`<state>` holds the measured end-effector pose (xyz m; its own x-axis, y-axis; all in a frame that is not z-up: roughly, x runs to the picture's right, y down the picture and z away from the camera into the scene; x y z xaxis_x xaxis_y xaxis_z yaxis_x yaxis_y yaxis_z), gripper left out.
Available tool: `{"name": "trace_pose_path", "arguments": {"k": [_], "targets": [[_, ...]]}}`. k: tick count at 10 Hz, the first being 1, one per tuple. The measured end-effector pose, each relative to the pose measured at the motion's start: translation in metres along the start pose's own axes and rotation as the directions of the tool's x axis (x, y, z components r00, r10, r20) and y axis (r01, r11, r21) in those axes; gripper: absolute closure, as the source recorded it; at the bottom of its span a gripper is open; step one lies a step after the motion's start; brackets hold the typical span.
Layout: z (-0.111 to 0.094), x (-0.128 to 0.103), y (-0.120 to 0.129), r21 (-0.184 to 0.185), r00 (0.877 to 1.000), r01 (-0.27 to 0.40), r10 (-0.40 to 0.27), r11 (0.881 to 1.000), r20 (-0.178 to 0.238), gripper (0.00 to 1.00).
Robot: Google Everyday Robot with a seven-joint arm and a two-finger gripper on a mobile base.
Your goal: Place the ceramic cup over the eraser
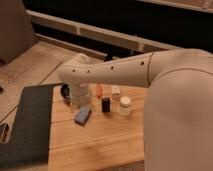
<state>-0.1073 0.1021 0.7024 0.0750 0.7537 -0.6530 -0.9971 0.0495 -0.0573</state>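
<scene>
Your gripper [80, 101]: jaws wide, holding nothing, hanging near the table's [100, 145] far edge. Ceramic cup [124, 105]: upright, just beside eraser [106, 104], both apart from gripper.

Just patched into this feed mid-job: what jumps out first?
The big white arm sweeps in from the right, its tool open, hanging over the wooden table between the dark bowl and the blue-grey block. Just right of it stand the black eraser and the white ceramic cup, apart.
</scene>
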Motion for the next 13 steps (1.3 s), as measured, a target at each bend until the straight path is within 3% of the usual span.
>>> {"name": "trace_pose_path", "arguments": {"k": [1,3,5,7,9,13], "targets": [[-0.002,-0.009,-0.004,0.026,1.000,-0.006,0.006,1.000,0.026,0.35],[-0.012,-0.042,-0.012,0.050,0.991,0.022,-0.029,0.999,0.132,0.35],[-0.035,-0.070,-0.010,0.050,0.959,0.121,-0.130,0.991,0.252,0.35],[-0.065,-0.079,-0.013,0.042,0.913,0.200,-0.202,0.979,0.355,0.35],[-0.075,-0.079,-0.017,0.034,0.900,0.209,-0.206,0.977,0.384,0.35],[-0.073,-0.079,-0.017,0.032,0.903,0.208,-0.204,0.978,0.379,0.35]]}}
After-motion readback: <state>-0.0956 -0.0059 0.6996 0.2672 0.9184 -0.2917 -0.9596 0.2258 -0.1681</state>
